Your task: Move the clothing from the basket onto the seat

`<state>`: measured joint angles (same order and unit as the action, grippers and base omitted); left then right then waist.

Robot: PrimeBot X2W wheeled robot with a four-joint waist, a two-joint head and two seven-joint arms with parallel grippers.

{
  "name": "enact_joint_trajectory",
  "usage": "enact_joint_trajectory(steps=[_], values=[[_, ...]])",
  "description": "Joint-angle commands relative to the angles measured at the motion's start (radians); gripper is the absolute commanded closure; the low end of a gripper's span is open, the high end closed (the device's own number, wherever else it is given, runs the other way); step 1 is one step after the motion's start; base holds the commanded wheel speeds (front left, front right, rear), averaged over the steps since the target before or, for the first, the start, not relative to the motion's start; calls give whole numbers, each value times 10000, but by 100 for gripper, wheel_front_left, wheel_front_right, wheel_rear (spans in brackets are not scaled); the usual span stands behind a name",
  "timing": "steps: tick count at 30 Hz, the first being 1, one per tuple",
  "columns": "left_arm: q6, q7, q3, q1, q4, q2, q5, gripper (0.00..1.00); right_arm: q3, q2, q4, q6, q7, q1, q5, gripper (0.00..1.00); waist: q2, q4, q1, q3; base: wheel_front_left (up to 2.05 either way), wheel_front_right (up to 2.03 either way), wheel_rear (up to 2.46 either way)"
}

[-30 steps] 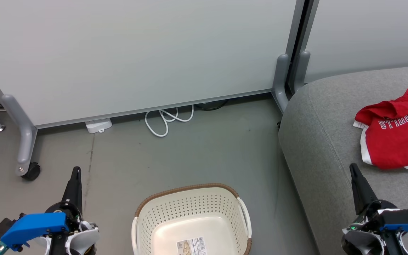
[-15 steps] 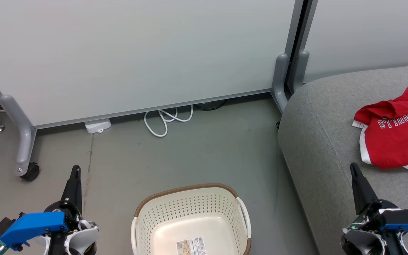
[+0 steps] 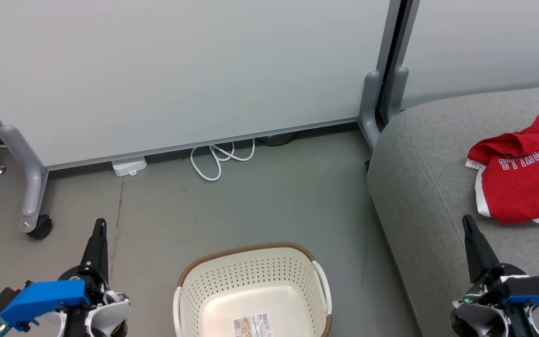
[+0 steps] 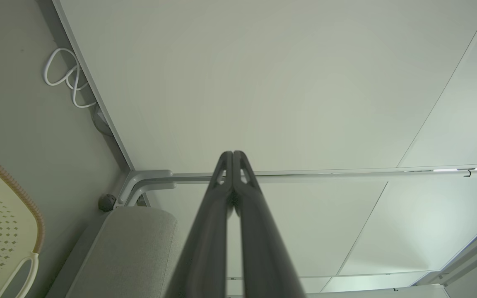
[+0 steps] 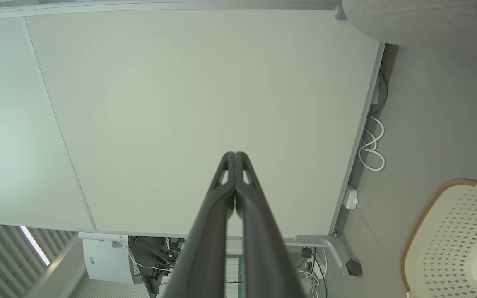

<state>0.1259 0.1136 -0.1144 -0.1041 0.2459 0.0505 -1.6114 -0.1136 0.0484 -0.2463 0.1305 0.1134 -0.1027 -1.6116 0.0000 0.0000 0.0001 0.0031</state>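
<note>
The red clothing [image 3: 522,182] with white trim and white lettering lies crumpled on the grey seat [image 3: 424,187] at the right. On the floor at bottom centre stands the cream basket [image 3: 251,281], nothing inside but the barcode sticker [image 3: 252,325] on its bottom. My left gripper [image 3: 100,223] is shut and holds nothing, left of the basket above the floor. My right gripper [image 3: 467,220] is shut and holds nothing too, over the seat's front part, below the clothing. Both wrist views show the fingers pressed together: the left gripper [image 4: 232,154] and the right gripper [image 5: 235,155].
A pale partition wall [image 3: 180,70] on grey legs with a castor [image 3: 41,227] stands behind the floor. White cable loops [image 3: 218,159] and a white power adapter [image 3: 130,165] lie at its base. Grey floor [image 3: 251,206] lies between the basket and the wall.
</note>
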Motion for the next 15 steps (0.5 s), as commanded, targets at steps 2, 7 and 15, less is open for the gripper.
enact_joint_trajectory(steps=[2, 7, 15], values=[[89, 46, -25, -93, -40, -9, -26, 100, -18, 33, 30, 4, 30, -111, -25, 100, 0, 0, -1, 0, 0, 0, 0], [89, 46, -25, -93, -40, -9, -26, 100, -18, 33, 29, 4, 31, -110, -26, 100, 0, 0, -1, 0, 0, 0, 0], [89, 45, -24, -93, -41, -9, -27, 100, -17, 33, 29, 4, 29, -110, -26, 100, 0, 0, -1, 0, 0, 0, 0]])
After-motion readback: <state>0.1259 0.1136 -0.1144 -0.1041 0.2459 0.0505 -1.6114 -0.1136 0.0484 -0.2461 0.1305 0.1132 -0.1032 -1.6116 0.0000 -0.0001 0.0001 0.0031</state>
